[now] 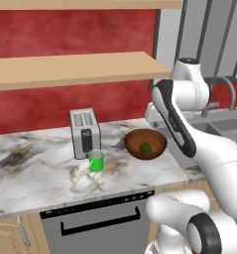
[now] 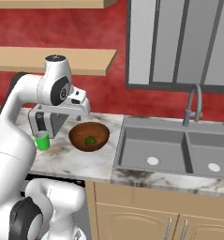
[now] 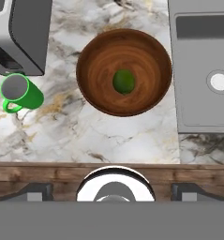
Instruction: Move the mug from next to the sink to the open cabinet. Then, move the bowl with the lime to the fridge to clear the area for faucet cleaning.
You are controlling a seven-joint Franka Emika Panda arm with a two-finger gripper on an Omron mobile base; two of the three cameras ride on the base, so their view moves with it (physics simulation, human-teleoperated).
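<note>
Mug, small green ceramic (image 3: 18, 92), is sitting at ten o'clock from the gripper (image 3: 113, 190), whose jaws are standing apart.

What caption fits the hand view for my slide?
Open pincer looks down on the wooden bowl holding the lime, green mug and toaster beside, sink opposite.

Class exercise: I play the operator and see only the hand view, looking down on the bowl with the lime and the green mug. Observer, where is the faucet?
Observer: The faucet stands behind the sink, at the divide between its two basins.
Operator: What is above the counter?
Observer: Wooden shelves on a red wall, over the toaster.
Operator: And under the counter?
Observer: A grey appliance front with a dark bar handle, below the mug.
</note>
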